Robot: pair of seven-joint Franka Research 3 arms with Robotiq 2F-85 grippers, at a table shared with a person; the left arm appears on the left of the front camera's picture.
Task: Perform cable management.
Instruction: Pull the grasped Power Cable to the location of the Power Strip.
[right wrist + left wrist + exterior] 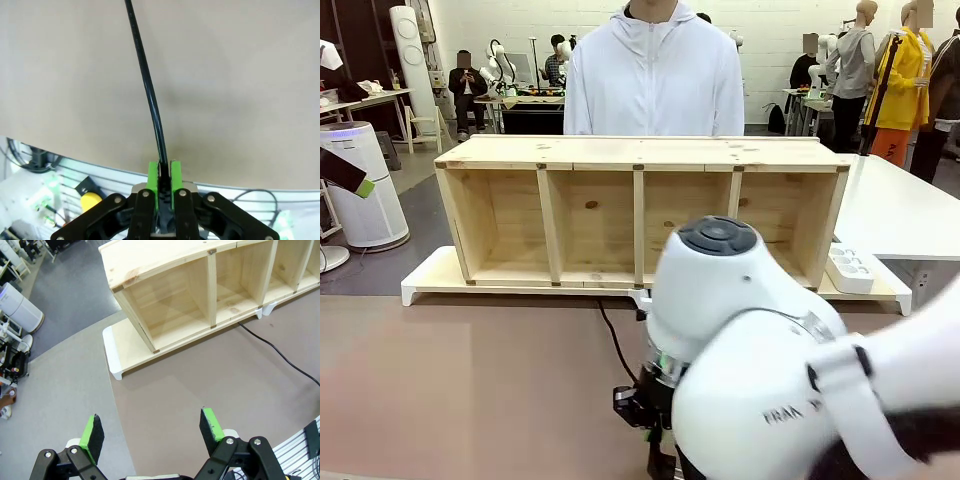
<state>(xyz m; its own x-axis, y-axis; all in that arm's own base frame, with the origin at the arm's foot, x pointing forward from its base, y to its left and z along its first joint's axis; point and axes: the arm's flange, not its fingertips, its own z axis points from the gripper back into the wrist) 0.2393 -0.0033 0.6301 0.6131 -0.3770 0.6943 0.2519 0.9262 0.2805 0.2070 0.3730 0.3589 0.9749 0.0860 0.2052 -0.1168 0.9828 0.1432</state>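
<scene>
Right jaws pinching black cable [150, 100], left jaws spread above table [200, 385], wooden shelf [640, 150] beyond.

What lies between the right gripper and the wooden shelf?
The cable, running from the right gripper's shut fingers across otherwise bare tabletop toward the shelf's base, seen in the front view.

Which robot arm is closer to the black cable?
Right. The right end effector is shut on the cable, pinching it at its tips. The left end effector hangs open above the table, well apart from the cable.
</scene>
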